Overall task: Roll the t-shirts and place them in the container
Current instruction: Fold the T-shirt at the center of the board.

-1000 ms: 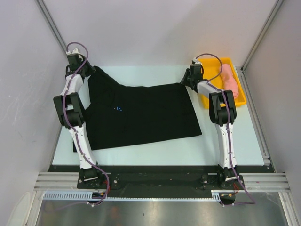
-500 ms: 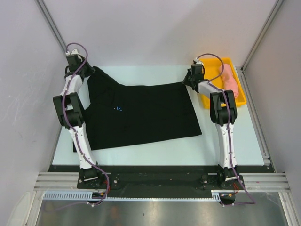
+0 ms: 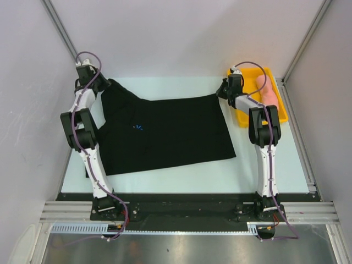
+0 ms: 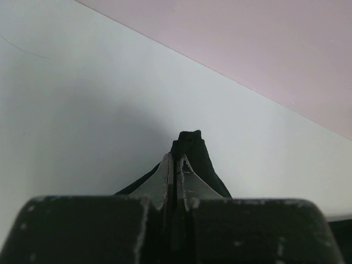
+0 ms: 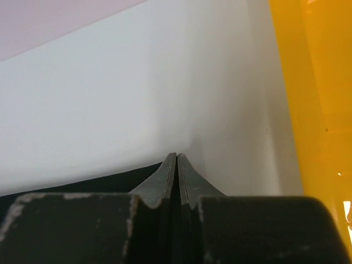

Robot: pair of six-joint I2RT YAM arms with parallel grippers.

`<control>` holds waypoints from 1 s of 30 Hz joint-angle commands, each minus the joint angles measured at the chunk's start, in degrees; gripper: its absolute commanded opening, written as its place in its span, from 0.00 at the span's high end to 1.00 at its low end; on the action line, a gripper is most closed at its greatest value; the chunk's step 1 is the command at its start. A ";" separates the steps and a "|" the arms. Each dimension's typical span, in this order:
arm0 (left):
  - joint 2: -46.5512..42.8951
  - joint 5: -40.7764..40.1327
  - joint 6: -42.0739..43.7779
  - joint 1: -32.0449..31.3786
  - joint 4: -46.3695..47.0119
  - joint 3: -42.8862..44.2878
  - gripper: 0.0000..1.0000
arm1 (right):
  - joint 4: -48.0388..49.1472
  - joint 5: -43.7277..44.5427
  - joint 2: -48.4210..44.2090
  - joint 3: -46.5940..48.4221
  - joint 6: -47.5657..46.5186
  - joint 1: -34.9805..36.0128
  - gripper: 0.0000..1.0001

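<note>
- My left gripper (image 4: 175, 165) is at the far-left corner of the table (image 3: 264, 170). Its fingers are pressed together on a bunch of the black shirt (image 3: 165, 132), and a small tuft pokes out past the tips.
- My right gripper (image 5: 176, 159) is at the shirt's far-right corner, just beside the yellow tray (image 3: 275, 110). Its fingers are pressed tight together too. The black cloth runs right up to them, so I judge they have pinched that corner, though no cloth shows beyond the tips.
- The shirt lies spread flat, with its long axis running left to right across the table. The blue chest mark (image 3: 137, 127) sits toward my left arm.
- Its whole body lies on the near side of both sets of fingers, and I hold only its far edge, one end in each gripper.
- So whatever comes next, I judge both arms must carry that edge together, keeping it straight. Neither arm is nearer, as each has its own corner.
- The pink shirt (image 3: 265, 91) lies as a roll in the tray, beyond my right gripper and clear of the black cloth.
</note>
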 commanded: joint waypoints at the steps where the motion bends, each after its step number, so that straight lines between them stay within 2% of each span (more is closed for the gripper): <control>1: -7.33 1.92 -0.79 0.81 3.83 -1.15 1.00 | 4.57 -1.68 -4.73 0.62 -2.43 0.19 0.91; 8: -12.94 3.32 -4.31 0.81 7.62 -9.84 1.00 | 5.45 -4.40 -5.35 -0.16 -1.73 -0.08 0.90; 11: -14.80 3.41 -4.84 0.90 9.37 -12.49 1.00 | 3.26 -4.32 -4.91 0.97 -2.16 0.01 0.82; 14: -14.72 3.41 -4.23 0.81 8.32 -12.06 1.00 | 1.50 -1.43 -3.77 2.29 -2.96 0.10 0.64; 18: -14.37 3.15 -3.78 0.81 6.56 -12.14 1.00 | -2.99 -2.82 -0.34 6.77 -1.91 -0.25 0.63; 30: -12.61 3.32 -3.96 0.72 5.77 -10.47 1.00 | -5.10 -2.47 2.12 6.78 -0.15 1.07 0.59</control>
